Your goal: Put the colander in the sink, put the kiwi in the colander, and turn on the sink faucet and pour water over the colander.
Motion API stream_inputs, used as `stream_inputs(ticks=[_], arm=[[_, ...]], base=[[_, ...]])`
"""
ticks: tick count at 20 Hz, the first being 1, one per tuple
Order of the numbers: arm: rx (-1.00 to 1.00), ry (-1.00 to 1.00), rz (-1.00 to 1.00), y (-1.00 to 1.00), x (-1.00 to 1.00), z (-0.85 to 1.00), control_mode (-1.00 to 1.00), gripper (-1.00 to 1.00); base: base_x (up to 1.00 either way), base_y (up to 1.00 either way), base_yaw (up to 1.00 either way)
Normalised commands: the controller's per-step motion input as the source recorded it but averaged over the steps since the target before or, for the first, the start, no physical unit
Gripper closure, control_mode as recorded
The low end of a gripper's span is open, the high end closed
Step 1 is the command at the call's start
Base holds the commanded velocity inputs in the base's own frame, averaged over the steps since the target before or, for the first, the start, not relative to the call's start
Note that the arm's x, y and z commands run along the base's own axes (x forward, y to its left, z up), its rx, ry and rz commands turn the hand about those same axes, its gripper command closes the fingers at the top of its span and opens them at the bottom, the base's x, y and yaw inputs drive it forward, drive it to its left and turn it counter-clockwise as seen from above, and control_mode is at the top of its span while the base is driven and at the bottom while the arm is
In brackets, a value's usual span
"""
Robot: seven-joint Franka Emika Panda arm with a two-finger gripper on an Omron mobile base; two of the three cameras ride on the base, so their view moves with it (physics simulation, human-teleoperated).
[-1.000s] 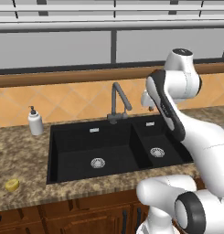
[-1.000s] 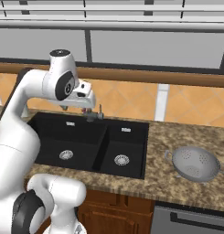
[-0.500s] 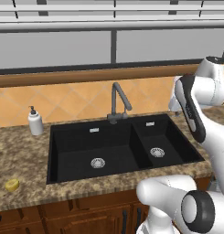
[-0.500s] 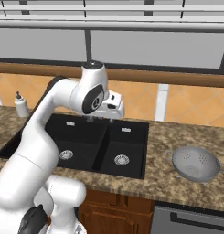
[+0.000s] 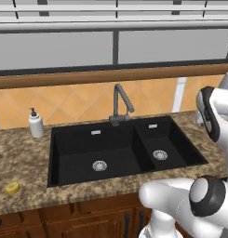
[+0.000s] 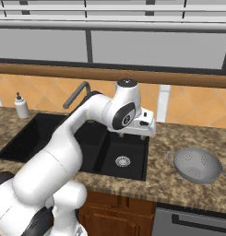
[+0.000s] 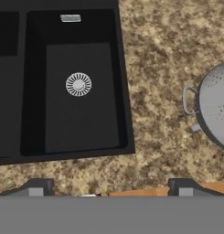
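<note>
The white arm rises from the base, bends at a dark-jointed elbow and reaches forward and to the right in the right base view, ending in a round wrist housing with a dark cap on top. Below that wrist sits the hand (image 6: 142, 134), pointing straight down, holding nothing. In the left base view the upper links of the arm stand at the right edge, with the rounded base joints low in the corner. In the hand view the two dark fingertips (image 7: 36, 187) stand well apart at the bottom, the gap between them wide, nothing between them.
</note>
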Motion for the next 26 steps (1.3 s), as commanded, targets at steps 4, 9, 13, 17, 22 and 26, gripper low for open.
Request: stream_inputs(ticks=[4,9,13,17,22,26], arm=[[-0.03,0.07,-0.06,-1.0,0.0,-0.51,-1.0,-1.0],[-0.02,0.04,-0.04,-0.88,0.04,-0.45,-1.0,-1.0],[-0.02,0.0,-0.03,-0.59,0.07,-0.33,-1.0,-1.0],[-0.02,0.0,-0.01,-0.44,0.2,-0.31,-1.0,-1.0],[0.0,0.0,0.0,-0.13,0.3,-0.29,-1.0,-1.0],[0.0,0.0,0.0,0.0,0.41,-0.16,-1.0,-1.0]], base=[[0.0,0.0,0.0],[0.0,0.0,0.0],[0.0,0.0,0.0],[0.0,0.0,0.0],[0.0,0.0,0.0],[0.0,0.0,0.0]])
